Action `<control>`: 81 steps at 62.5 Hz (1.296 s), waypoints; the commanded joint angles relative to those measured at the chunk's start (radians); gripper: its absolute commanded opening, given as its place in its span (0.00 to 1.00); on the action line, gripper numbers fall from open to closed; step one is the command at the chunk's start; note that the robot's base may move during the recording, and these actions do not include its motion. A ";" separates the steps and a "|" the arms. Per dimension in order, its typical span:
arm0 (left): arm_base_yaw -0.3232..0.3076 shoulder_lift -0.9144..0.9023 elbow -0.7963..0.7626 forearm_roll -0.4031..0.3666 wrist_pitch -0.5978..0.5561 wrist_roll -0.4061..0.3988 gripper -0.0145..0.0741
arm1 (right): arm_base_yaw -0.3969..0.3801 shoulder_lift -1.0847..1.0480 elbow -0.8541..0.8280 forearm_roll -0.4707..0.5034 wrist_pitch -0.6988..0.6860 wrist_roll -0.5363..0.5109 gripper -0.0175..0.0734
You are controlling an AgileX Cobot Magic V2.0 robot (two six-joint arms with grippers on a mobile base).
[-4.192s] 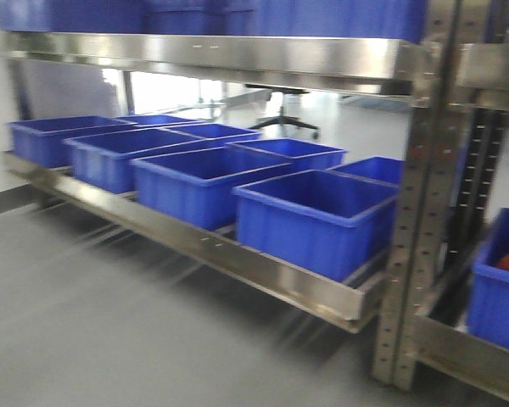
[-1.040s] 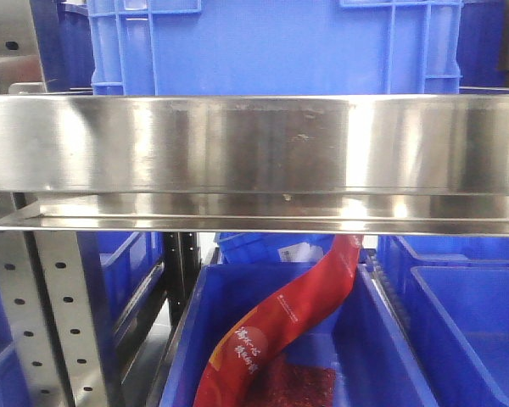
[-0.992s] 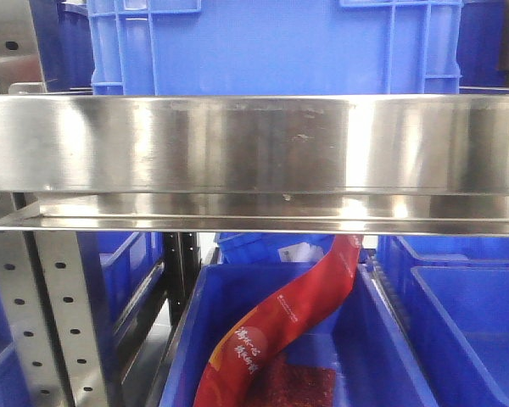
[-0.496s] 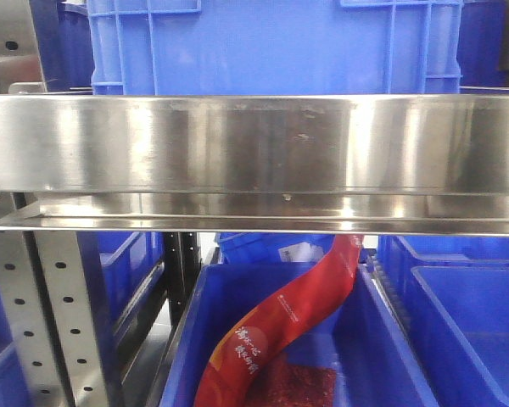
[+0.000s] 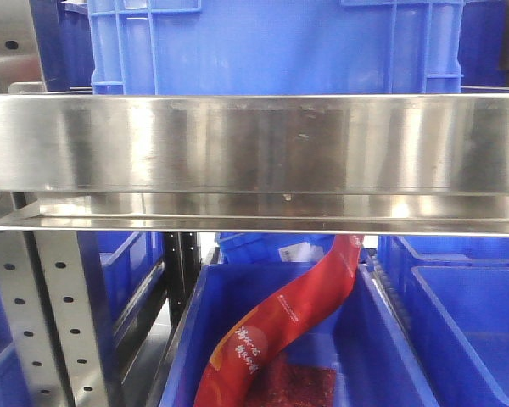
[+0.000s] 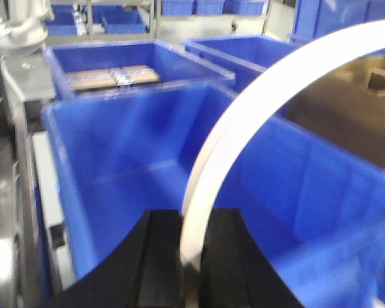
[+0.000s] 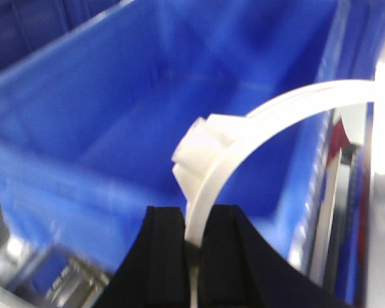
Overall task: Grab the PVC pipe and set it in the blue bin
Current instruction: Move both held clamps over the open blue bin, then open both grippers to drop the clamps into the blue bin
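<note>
While left gripper (image 6: 191,221) and right gripper (image 7: 191,215) each clamp pipe (image 6: 244,106) above bin (image 6: 115,147): carry step, judged; next, lower inside, then release.

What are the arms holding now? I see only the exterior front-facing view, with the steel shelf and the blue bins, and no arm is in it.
Observer: In the left wrist view, the left gripper has its fingers closed on a curved white PVC pipe, above an open blue bin.
Operator: And the right arm, is it free?
Observer: No. In the right wrist view, the right gripper also grips a curved white pipe, and this one carries a ribbed fitting close to the fingers. I cannot tell whether it is the same pipe.
</note>
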 commanded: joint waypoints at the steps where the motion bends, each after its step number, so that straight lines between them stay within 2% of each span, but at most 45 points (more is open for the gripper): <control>1: -0.009 0.093 -0.097 -0.010 -0.042 0.002 0.04 | -0.003 0.097 -0.107 0.034 0.000 -0.049 0.01; 9: -0.009 0.222 -0.239 -0.010 -0.042 0.002 0.04 | -0.003 0.227 -0.269 0.045 0.071 -0.056 0.01; 21: -0.009 0.402 -0.413 -0.010 -0.040 0.002 0.04 | -0.003 0.397 -0.448 0.048 0.088 -0.056 0.01; 37: -0.009 0.507 -0.465 -0.010 -0.038 0.002 0.04 | -0.003 0.496 -0.516 0.048 0.090 -0.056 0.03; 43: -0.009 0.514 -0.465 -0.010 -0.031 0.002 0.11 | -0.003 0.507 -0.516 0.048 0.102 -0.056 0.15; 51: -0.009 0.516 -0.465 -0.010 -0.031 0.002 0.31 | -0.003 0.518 -0.516 0.048 0.114 -0.056 0.44; 55: -0.009 0.517 -0.465 -0.010 -0.031 0.002 0.39 | -0.003 0.519 -0.516 0.048 0.112 -0.056 0.53; 57: -0.009 0.517 -0.465 -0.010 -0.031 0.002 0.43 | -0.003 0.519 -0.516 0.048 0.110 -0.056 0.55; 62: -0.009 0.517 -0.465 -0.010 -0.031 0.002 0.47 | -0.003 0.519 -0.516 0.048 0.108 -0.056 0.53; 70: -0.009 0.514 -0.465 -0.010 -0.031 0.002 0.48 | -0.003 0.517 -0.516 0.048 0.111 -0.056 0.45; 81: -0.009 0.468 -0.465 -0.015 -0.027 0.002 0.46 | -0.003 0.493 -0.516 0.048 0.148 -0.056 0.26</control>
